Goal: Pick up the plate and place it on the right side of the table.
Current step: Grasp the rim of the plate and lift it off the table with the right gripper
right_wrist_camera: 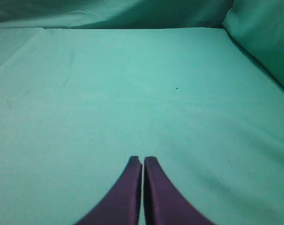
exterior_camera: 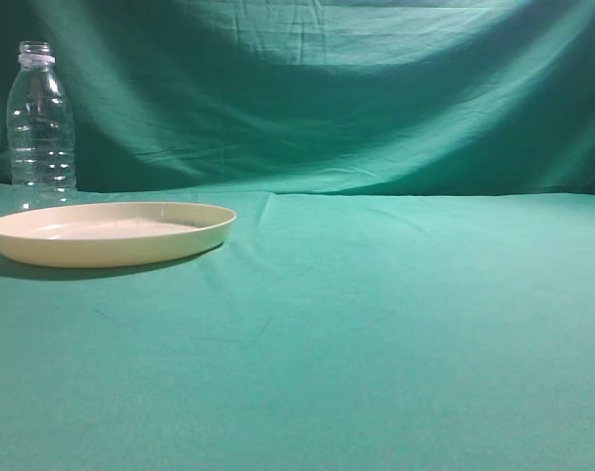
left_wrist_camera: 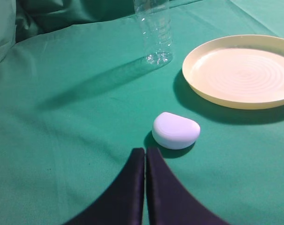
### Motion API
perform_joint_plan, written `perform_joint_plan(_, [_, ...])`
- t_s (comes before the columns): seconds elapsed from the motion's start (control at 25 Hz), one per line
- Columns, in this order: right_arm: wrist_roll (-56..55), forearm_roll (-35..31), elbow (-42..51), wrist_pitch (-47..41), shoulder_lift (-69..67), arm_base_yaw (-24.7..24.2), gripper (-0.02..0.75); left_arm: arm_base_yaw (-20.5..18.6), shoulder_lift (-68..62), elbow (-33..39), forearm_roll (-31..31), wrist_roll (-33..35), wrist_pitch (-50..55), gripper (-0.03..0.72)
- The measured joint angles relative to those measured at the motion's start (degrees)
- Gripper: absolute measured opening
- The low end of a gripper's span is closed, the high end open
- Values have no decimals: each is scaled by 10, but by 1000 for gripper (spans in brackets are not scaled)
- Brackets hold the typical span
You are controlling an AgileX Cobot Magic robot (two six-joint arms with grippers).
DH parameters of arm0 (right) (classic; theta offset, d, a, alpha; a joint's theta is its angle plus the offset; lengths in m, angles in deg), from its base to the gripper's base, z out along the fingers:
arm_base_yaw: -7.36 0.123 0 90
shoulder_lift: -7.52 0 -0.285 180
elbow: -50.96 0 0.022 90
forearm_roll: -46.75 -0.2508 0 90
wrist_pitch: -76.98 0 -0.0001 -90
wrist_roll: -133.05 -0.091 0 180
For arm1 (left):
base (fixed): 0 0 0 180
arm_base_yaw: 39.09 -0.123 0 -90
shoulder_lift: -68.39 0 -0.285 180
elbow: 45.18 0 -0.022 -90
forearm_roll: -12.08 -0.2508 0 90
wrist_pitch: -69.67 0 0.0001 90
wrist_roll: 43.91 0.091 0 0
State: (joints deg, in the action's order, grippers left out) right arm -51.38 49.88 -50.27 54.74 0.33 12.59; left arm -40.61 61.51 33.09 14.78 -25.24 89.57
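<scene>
The cream plate point(exterior_camera: 109, 233) lies flat on the teal-green table point(exterior_camera: 396, 324) at the left in the exterior view. It also shows in the left wrist view point(left_wrist_camera: 242, 70), at the upper right. My left gripper point(left_wrist_camera: 145, 151) is shut and empty, above the cloth, well short of the plate and to its left. My right gripper point(right_wrist_camera: 143, 160) is shut and empty over bare cloth; no plate shows in that view. Neither gripper shows in the exterior view.
A clear plastic bottle point(exterior_camera: 41, 126) stands upright behind the plate's left end; it also shows in the left wrist view point(left_wrist_camera: 155, 33). A small white rounded object point(left_wrist_camera: 175, 130) lies on the cloth just ahead of my left gripper. A green cloth backdrop point(exterior_camera: 327, 88) hangs behind.
</scene>
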Motion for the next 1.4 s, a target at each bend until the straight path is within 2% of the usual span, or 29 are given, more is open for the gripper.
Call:
perform_joint_plan(0.68, [7,0,0,0,0,0,0,0,0,0,0,0,0,0])
perform_joint_plan(0.8, [28,25,0,12,0,0,0,0,0,0,0,0,0,0])
perform_joint_plan(0.92, [28,26,1,81,0,0,0,0,0,0,0,0,0,0])
perform_joint_plan(1.12, [10,20,1,311,0,0,0,0,0,0,0,0,0,0])
perform_joint_plan(1.2, [-19,23,1,377,0,0,0,0,0,0,0,0,0,0])
perform_joint_plan(1.28, [-62,39,1,393,0,0,0,0,0,0,0,0,0,0])
perform_joint_plan(1.4, [-144,93,-17,349,-9,0,0,0,0,0,0,0,0,0])
